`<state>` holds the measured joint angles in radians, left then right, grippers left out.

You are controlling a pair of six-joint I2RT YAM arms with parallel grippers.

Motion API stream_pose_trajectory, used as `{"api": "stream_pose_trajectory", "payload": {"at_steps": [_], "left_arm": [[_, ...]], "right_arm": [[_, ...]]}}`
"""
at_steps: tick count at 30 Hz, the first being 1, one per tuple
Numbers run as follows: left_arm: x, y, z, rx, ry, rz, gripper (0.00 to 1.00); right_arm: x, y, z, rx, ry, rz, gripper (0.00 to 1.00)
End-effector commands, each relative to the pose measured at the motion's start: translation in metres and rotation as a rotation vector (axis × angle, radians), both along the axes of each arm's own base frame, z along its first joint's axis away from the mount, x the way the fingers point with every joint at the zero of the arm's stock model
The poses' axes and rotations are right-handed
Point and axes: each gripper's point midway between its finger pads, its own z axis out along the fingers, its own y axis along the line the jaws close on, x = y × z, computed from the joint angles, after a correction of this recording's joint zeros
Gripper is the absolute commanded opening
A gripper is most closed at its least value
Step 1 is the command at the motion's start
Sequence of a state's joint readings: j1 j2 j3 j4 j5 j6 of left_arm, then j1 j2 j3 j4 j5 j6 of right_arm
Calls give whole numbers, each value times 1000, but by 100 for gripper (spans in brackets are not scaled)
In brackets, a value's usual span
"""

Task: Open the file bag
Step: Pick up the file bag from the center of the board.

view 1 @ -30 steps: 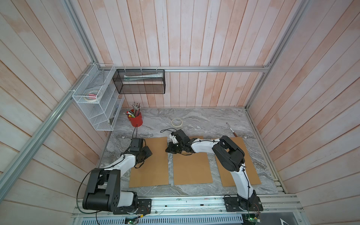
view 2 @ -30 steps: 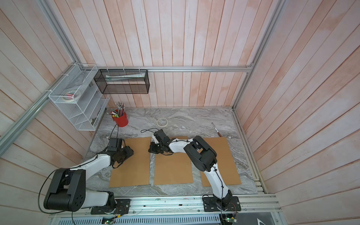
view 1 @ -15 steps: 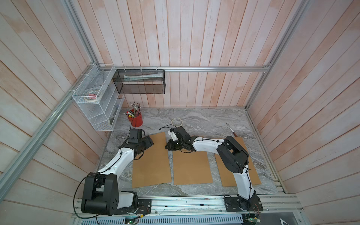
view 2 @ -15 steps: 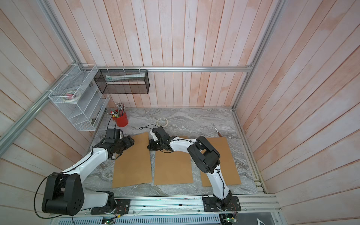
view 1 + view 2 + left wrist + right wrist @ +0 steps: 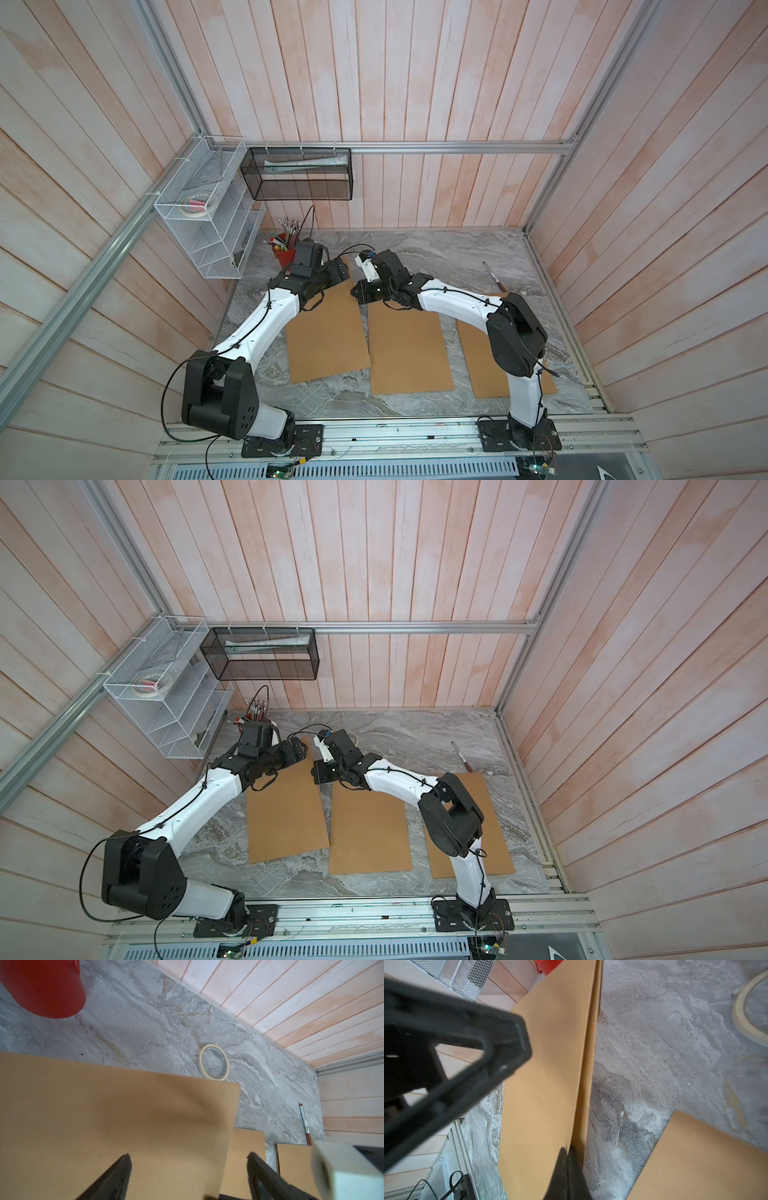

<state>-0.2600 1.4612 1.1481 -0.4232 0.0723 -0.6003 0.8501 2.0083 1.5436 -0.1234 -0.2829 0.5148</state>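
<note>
Task item: file bag, leftmost of 3 brown bags flat on the marble table, far-right corner raised. On the bag's right edge, nearer than that corner, the right gripper is clamped on what appears to be the upper sheet; a gap to the lower sheet is seen in the right wrist view. Fingers of the left gripper are apart over the bag's far end, nothing held.

Risks (judged):
- The thin sheet could be slipped from the pinch if pulled fast, and the mouth dropped shut.
- Both sheets could be caught if the L jaws are closed blind, so the bag is not opened.
- The grippers are v. near each other, so a bump is poss.
- The red cup just beyond the far-left end could be knocked.
</note>
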Motion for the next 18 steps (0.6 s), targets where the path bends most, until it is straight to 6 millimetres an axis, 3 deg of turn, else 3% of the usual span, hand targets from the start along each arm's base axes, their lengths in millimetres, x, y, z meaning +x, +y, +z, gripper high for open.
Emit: {"api": "stream_pose_trajectory", "payload": {"at_steps": [1, 18], "left_arm": [[5, -3, 6, 53, -5, -11, 89], [47, -13, 39, 130, -52, -50, 89]], "right_arm": [[4, -9, 15, -38, -48, -12, 0], [1, -5, 62, -21, -147, 3, 0]]}}
